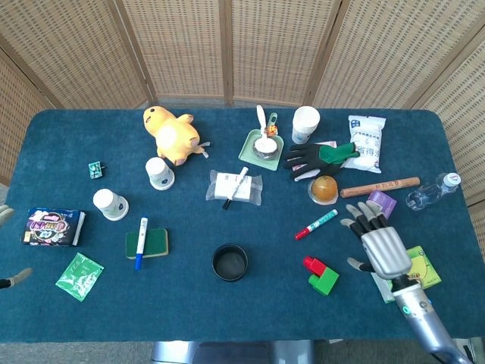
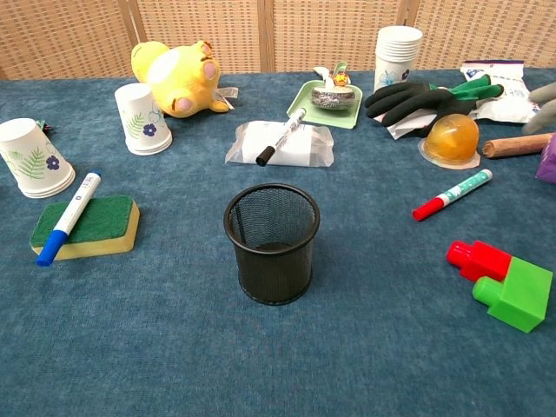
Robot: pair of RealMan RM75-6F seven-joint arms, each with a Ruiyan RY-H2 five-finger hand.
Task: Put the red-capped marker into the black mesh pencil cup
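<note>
The red-capped marker [image 1: 316, 224] [image 2: 452, 195] lies flat on the blue cloth, right of centre, its red cap toward the front left. The black mesh pencil cup [image 1: 229, 262] [image 2: 272, 242] stands upright and empty at the front middle. My right hand [image 1: 380, 244] hovers open with fingers spread, to the right of the marker and apart from it; in the chest view only its fingertips [image 2: 546, 104] show at the right edge. Of my left hand [image 1: 9, 250] only fingertips show at the far left edge, holding nothing.
A red and green block [image 1: 322, 275] [image 2: 504, 283] sits in front of the marker. An orange jelly cup [image 1: 325, 189], a wooden rod [image 1: 379, 186], a purple box [image 1: 378, 205] and a green packet [image 1: 415, 273] surround my right hand. A blue marker on a sponge [image 1: 145, 243] lies left of the cup.
</note>
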